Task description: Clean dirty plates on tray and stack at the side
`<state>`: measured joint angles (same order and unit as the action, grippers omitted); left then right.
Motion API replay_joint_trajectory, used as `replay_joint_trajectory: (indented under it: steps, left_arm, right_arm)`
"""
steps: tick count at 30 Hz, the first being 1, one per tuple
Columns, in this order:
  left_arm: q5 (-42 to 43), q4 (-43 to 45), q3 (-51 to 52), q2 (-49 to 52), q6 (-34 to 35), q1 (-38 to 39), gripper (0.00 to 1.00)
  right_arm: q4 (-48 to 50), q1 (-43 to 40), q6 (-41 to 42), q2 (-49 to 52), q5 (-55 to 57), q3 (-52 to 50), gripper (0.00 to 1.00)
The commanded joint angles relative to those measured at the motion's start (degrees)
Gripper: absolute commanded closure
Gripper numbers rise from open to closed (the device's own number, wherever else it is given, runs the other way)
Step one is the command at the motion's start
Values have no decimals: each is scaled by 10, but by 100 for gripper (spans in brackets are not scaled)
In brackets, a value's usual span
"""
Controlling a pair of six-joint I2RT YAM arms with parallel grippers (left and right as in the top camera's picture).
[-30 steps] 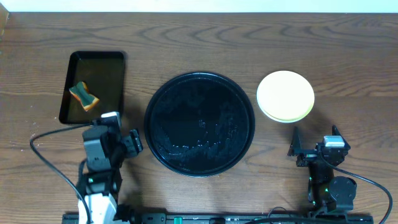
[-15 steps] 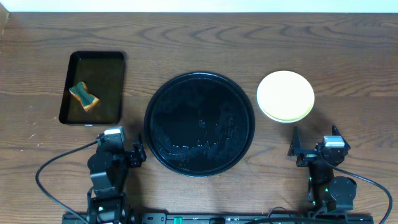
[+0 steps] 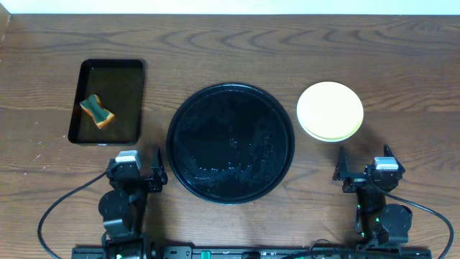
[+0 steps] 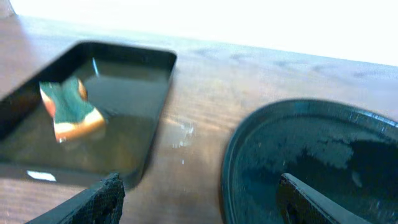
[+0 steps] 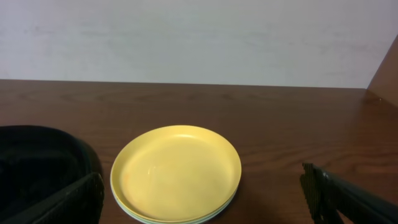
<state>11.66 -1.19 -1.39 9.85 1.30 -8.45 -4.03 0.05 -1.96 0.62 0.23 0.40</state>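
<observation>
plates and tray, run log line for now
plates: stacked beside tray, yellow on top | tray: no plates | left fingers: open, empty | right fingers: open, empty

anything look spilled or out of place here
Nothing askew: the plates sit stacked beside the round tray, yellow one on top, clean. Only a wet film streaks the round tray, and a few drops lie on the table beside the rectangular tray.

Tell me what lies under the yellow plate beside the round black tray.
Under the yellow plate a thin pale rim of another plate shows at the front edge. Its face is covered, so how many plates lie there, and whether they are clean, cannot be seen.
</observation>
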Motion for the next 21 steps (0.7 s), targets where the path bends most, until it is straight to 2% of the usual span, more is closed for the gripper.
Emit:
replay_joint_trajectory:
  steps: [1,8,12,17,21]
  left_arm:
    - [12,-17,12,-35,-14,2,21]
    - [9,-15,12,-98,-16,2,21]
    - [6,-15,12,-97,-39,9,21]
    - [-45,-15,12,-97,-39,39,21]
    - [-53,-24,12,-97,-38,47,21]
  right_arm:
    - [-3,-5,-4,-3,4,-1,1]
    - [-3,-5,-4,-3,4,-1,1]
    - [-3,-5,-4,-3,4,-1,1]
    - [-3,-5,-4,-3,4,-1,1]
    - [-3,-5,-5,-3,4,-1,1]
